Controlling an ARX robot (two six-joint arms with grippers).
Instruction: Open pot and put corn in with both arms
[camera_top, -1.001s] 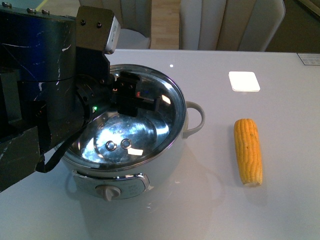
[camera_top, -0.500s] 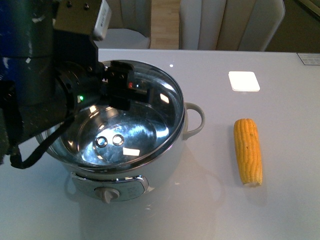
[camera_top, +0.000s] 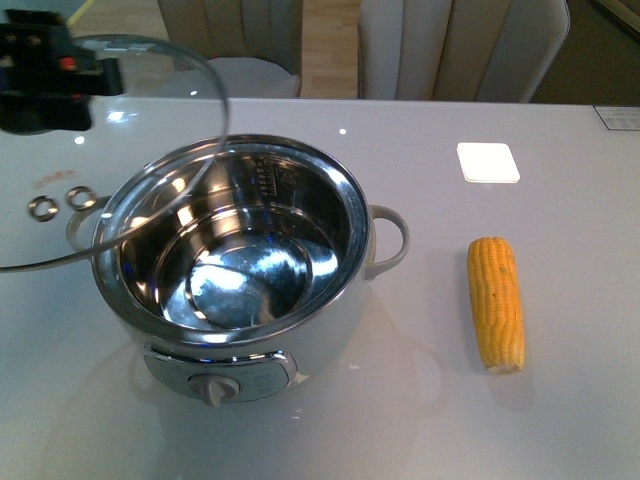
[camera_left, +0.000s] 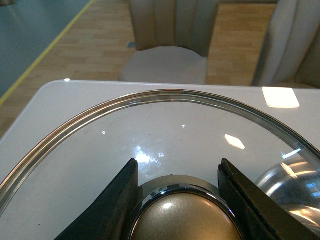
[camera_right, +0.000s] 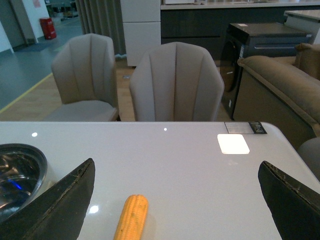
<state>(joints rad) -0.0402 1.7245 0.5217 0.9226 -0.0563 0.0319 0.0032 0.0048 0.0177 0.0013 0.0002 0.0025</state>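
The white pot stands open at the table's left middle, its steel bowl empty. My left gripper is at the far left, shut on the knob of the glass lid, holding it tilted up and to the left of the pot. The lid's rim arcs across the left wrist view. The corn lies on the table to the right of the pot, also in the right wrist view. My right gripper is open above the table, the corn between its fingers and nearer the left one.
The white table has bright light patches. Beige chairs stand beyond its far edge. The pot's right handle points toward the corn. The pot's rim shows beside the right gripper.
My left arm has lifted the lid off the pot and swung it up and to the left, uncovering the bowl. The corn has not moved.
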